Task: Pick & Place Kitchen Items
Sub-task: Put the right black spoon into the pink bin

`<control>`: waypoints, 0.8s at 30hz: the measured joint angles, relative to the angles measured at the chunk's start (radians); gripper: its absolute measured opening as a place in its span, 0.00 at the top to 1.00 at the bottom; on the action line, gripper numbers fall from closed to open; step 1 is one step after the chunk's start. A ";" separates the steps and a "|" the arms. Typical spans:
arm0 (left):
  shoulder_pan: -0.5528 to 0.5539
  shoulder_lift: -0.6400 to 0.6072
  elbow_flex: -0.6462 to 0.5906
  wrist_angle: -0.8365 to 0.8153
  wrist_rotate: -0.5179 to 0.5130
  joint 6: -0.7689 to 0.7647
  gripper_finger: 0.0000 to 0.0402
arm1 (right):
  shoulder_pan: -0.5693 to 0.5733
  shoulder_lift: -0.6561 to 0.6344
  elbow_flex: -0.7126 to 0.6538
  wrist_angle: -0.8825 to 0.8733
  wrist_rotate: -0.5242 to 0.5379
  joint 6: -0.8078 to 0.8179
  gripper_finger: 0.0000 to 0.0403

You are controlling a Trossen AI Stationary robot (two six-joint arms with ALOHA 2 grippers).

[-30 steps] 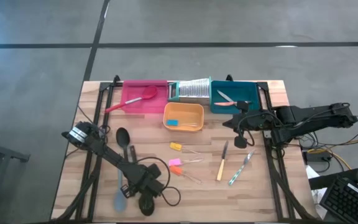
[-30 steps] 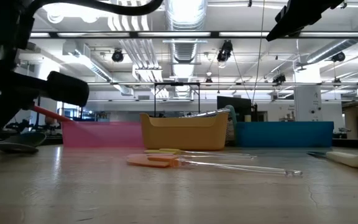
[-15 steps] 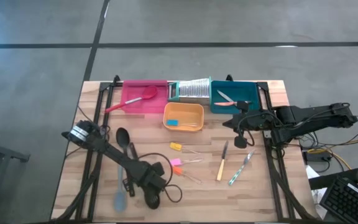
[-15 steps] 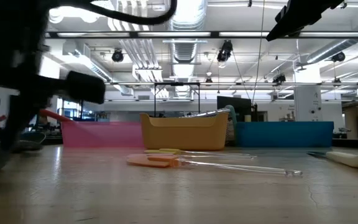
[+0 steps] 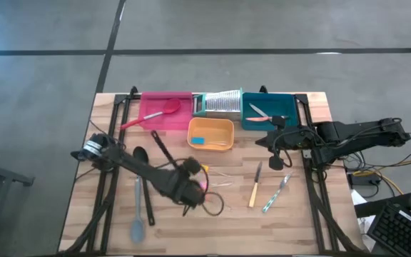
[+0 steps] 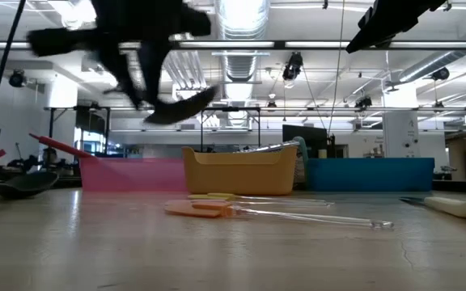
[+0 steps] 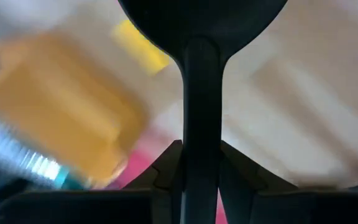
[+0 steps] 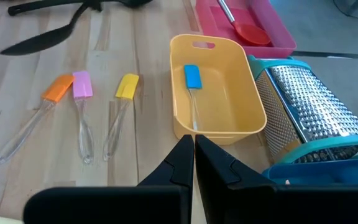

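black spoon (image 5: 161, 148): up in the air over the bench's left half, pinched by its handle. the left wrist view looks straight up the handle to the round bowl (image 7: 202, 124). in the low view it hangs high above the trays (image 6: 180, 105).
left tool (image 5: 185, 184): fingers pressed against the black spoon's handle (image 7: 202, 168), above the wooden bench (image 5: 312, 214) and close to the little spatulas.
right tool (image 5: 282, 161): fingers pressed together, nothing between them (image 8: 193, 146). it hovers over the bench's right side, just in front of the teal tray (image 5: 285, 114).
second black spoon (image 5: 140, 154): lying on the bench at the left, partly under the left arm.
grey-blue spoon (image 5: 138, 214): flat on the bench near the front left, bowl toward the front edge.
red spoon (image 5: 161, 113): lying in the pink tray (image 5: 148, 100), handle sticking out past its left end.
blue piece (image 8: 192, 76): inside the orange tray (image 8: 241, 93), lying on its floor.
yellow piece (image 8: 127, 86), pink piece (image 8: 82, 84), orange piece (image 8: 58, 88): side by side on the bench in front of the orange tray, each on a clear handle.
wood-handled knife (image 5: 254, 189): on the bench, right of centre.
green-handled knife (image 5: 275, 196): just beside it, further right.
silver ribbed grater (image 5: 220, 103): between the pink and teal trays, behind the orange tray.
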 joint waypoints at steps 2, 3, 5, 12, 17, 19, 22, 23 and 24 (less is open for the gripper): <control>0.036 0.000 0.059 -0.049 -0.045 -0.066 0.82 | 0.000 0.000 0.000 0.000 0.000 -0.002 0.98; 0.060 0.000 0.088 -0.081 -0.053 -0.095 0.82 | 0.000 0.000 0.000 0.000 0.000 -0.002 0.98; 0.112 0.000 0.141 -0.147 -0.060 -0.140 0.82 | 0.000 0.000 0.000 0.001 0.000 -0.002 0.98; 0.364 -0.033 0.277 -0.254 0.009 -0.209 0.82 | 0.000 0.000 0.000 0.001 0.000 -0.003 0.98; 0.618 -0.108 0.291 -0.263 0.192 -0.220 0.82 | 0.000 0.000 0.000 0.001 0.000 -0.013 0.98; 0.722 -0.141 0.291 -0.263 0.195 -0.245 0.82 | 0.000 0.000 0.000 0.001 0.000 -0.037 0.98; 0.864 -0.166 0.291 -0.263 0.230 -0.273 0.82 | 0.000 0.000 0.000 0.012 0.001 -0.066 0.98; 0.907 -0.167 0.291 -0.263 0.270 -0.278 0.82 | 0.000 0.000 0.000 0.019 0.000 -0.069 0.98; 0.947 -0.167 0.289 -0.263 0.313 -0.287 0.82 | 0.000 0.000 0.000 0.023 0.001 -0.070 0.98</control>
